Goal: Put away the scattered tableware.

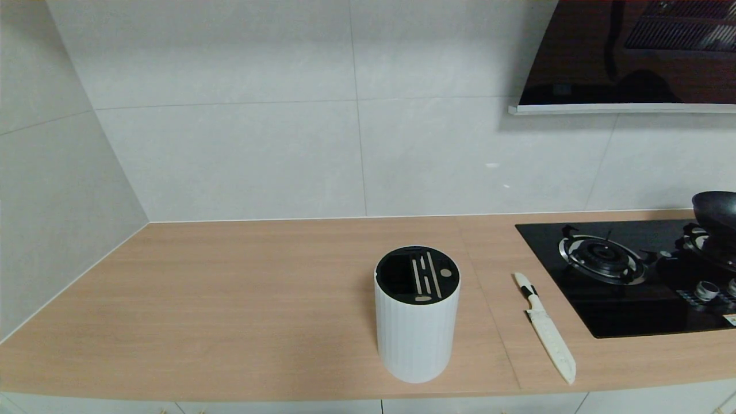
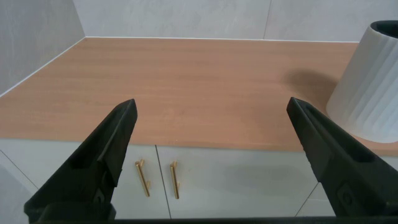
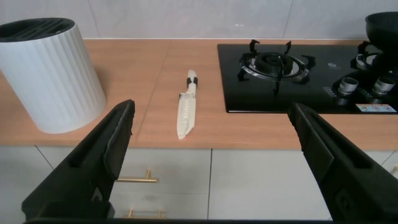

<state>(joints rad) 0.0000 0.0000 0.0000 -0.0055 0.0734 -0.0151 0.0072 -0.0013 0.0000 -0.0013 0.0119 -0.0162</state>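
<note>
A white knife (image 1: 544, 326) with a black band on its handle lies flat on the wooden counter (image 1: 259, 299), between the holder and the hob; the same knife (image 3: 186, 112) shows in the right wrist view. A white ribbed cylindrical knife holder (image 1: 417, 313) with a black slotted top stands upright near the counter's front edge, and its holder side (image 2: 367, 81) and holder body (image 3: 53, 74) appear in the wrist views. My left gripper (image 2: 211, 109) is open, held off the counter's front edge over the cabinet doors. My right gripper (image 3: 211, 112) is open too, in front of the counter edge, short of the knife.
A black gas hob (image 1: 627, 276) with two burners occupies the counter's right end, with a dark wok (image 1: 716, 213) on the far burner. A range hood (image 1: 627, 54) hangs above. Tiled walls close the back and left. Cabinet doors with gold handles (image 2: 158, 179) sit below the counter.
</note>
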